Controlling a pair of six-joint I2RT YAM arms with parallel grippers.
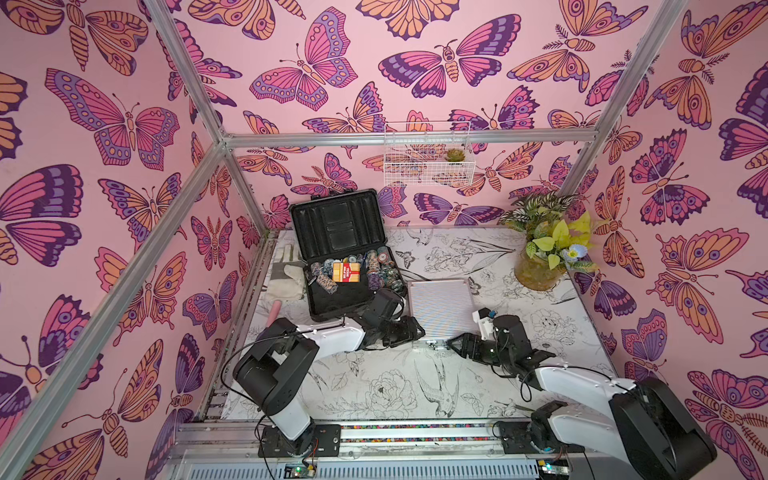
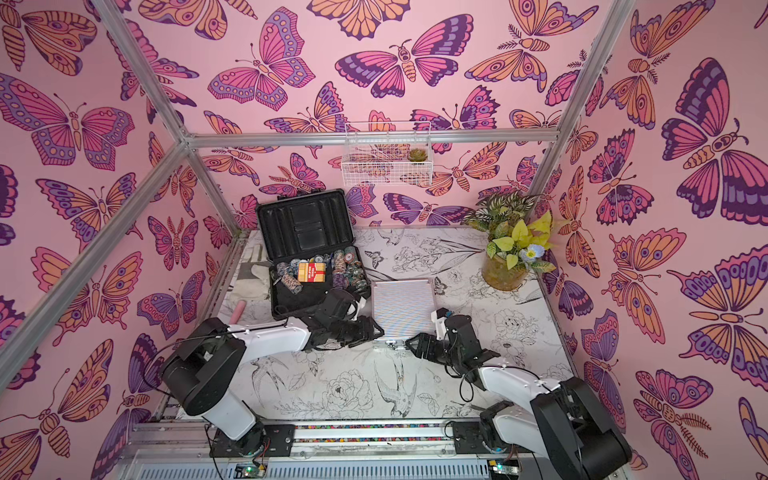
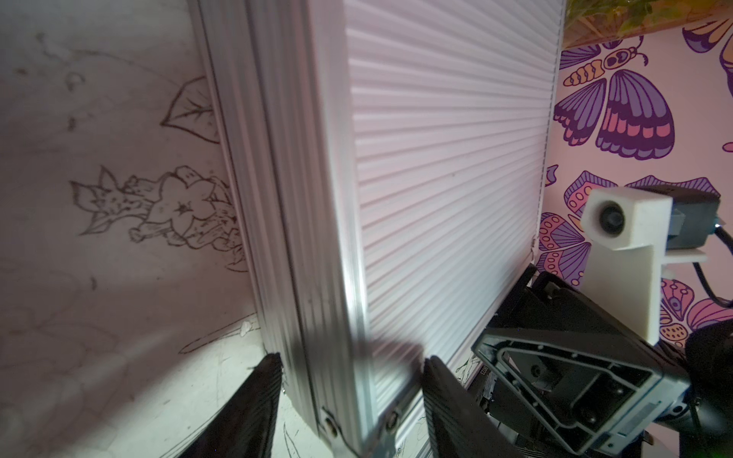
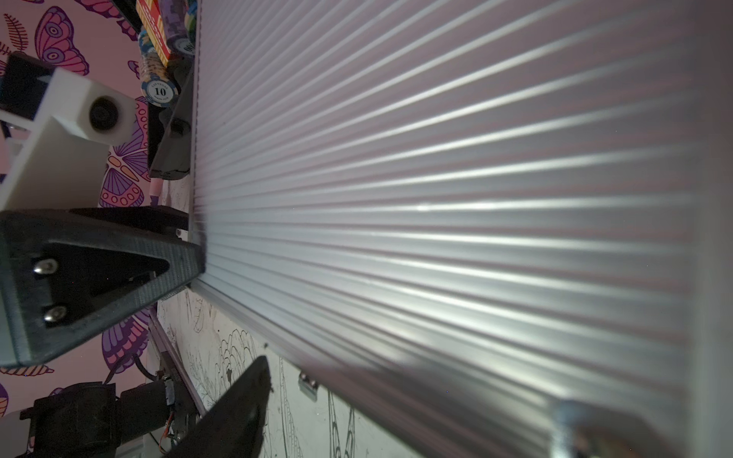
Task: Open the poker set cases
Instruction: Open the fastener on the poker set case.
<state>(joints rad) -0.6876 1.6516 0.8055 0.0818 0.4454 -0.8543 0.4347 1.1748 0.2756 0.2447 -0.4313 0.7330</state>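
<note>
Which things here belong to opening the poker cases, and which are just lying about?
Job: dark case, open; silver case, shut; left end effector gripping its corner; right end effector.
Lying about: glove, pink cylinder, potted plant, wire basket.

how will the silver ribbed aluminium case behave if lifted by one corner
The silver ribbed aluminium case looks rigid, so it should tilt as one piece. Its shiny metal edge may slip in the left gripper. Flat, unlikely to roll.

silver case [image 4: 436, 198] corner blurred, pink stick [image 1: 275, 312] half-hidden
</note>
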